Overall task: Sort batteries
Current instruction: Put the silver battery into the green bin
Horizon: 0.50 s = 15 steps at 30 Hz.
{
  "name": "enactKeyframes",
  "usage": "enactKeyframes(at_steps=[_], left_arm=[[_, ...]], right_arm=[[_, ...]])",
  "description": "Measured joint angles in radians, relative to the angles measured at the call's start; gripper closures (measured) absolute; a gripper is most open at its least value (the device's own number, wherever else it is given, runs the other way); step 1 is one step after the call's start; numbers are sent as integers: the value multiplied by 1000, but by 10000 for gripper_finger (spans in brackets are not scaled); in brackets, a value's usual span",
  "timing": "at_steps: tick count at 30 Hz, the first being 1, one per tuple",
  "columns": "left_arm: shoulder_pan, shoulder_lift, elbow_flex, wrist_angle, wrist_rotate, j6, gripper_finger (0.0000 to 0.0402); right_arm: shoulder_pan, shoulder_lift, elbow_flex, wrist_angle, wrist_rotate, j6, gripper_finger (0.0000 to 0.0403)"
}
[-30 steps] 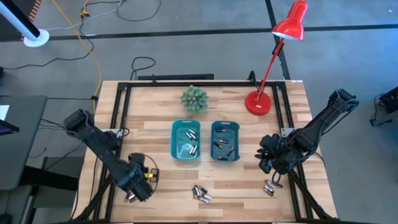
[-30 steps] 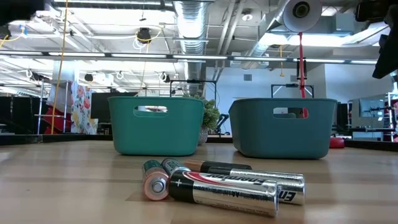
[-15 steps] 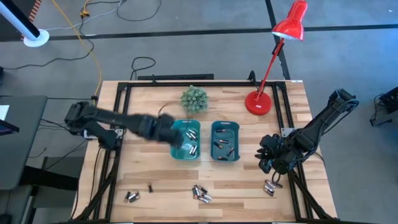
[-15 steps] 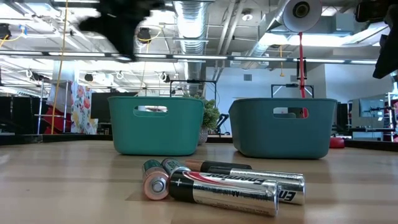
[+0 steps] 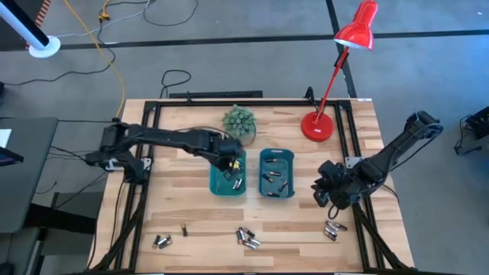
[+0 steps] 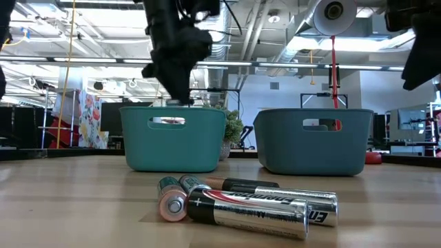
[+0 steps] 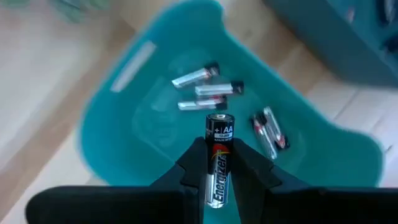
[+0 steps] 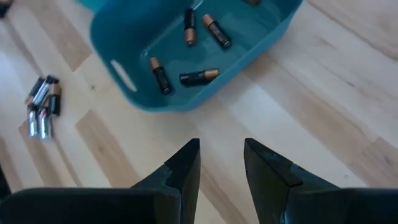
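Observation:
My left gripper (image 5: 228, 159) hangs over the left teal bin (image 5: 215, 172), shut on a silvery-and-dark AA battery (image 7: 219, 127). Several silvery batteries (image 7: 205, 90) lie on that bin's floor. The right teal bin (image 5: 263, 174) holds several dark, copper-ended batteries (image 8: 186, 56). Loose batteries lie on the table near its near edge: a cluster in the middle (image 5: 246, 238), a pair at the left (image 5: 160, 241) and some at the right (image 5: 331, 229). My right gripper (image 8: 221, 165) is open and hovers above bare table right of the right bin. My left gripper pinches the AA battery by its rear half (image 7: 217, 177) between the two fingers (image 7: 193, 165). The battery lies along the fingers, its front end sticking out past the fingertips. It is lifted clear, above the left bin's inside, and the fingers point down at it.
A small green plant (image 5: 238, 121) stands behind the left bin and a red desk lamp (image 5: 319, 126) at the far right. A black frame (image 5: 145, 130) runs along the table's edges. Bare wood lies between the bins and the near-edge batteries.
My left arm has swung from the table's near left corner up and toward the far right, and now stands over the left bin with the battery in its fingers. A pair of batteries and a small dark one stay where the gripper was.

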Motion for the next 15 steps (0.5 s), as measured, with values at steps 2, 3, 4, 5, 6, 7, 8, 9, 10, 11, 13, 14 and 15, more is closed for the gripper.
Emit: enactKeyframes(at_steps=[2,3,4,5,6,7,8,9,10,11,13,14,15], left_arm=[[-12,40,0,-12,0,10,355],[-16,57,-1,-12,0,16,355],[-20,76,-1,-6,0,25,355],[-23,95,-1,2,0,36,355],[-23,113,-1,7,0,46,355],[-23,130,-1,8,0,54,355],[-23,146,-1,9,0,61,355],[-23,163,-1,11,4,66,355],[-23,178,-1,18,14,71,355],[-22,193,-1,25,29,76,355],[-22,221,-1,32,43,84,355],[-22,232,-1,35,51,85,355],[-22,242,-1,40,56,85,355]], right_arm=[[-22,0,0,-4,0,0,262],[-34,0,0,-8,0,0,262],[-45,0,0,-11,0,0,262],[-56,0,0,-12,0,-1,262],[-65,0,0,-12,0,-8,262],[-74,0,0,-11,0,-18,262],[-82,0,0,-11,0,-23,262],[-88,0,0,-11,0,-24,262],[-94,0,0,-11,0,-24,262],[-100,0,0,-11,0,-27,262],[-108,0,0,-11,0,-27,262],[-111,0,0,-11,0,-27,262],[-112,0,0,-11,0,-27,262]])
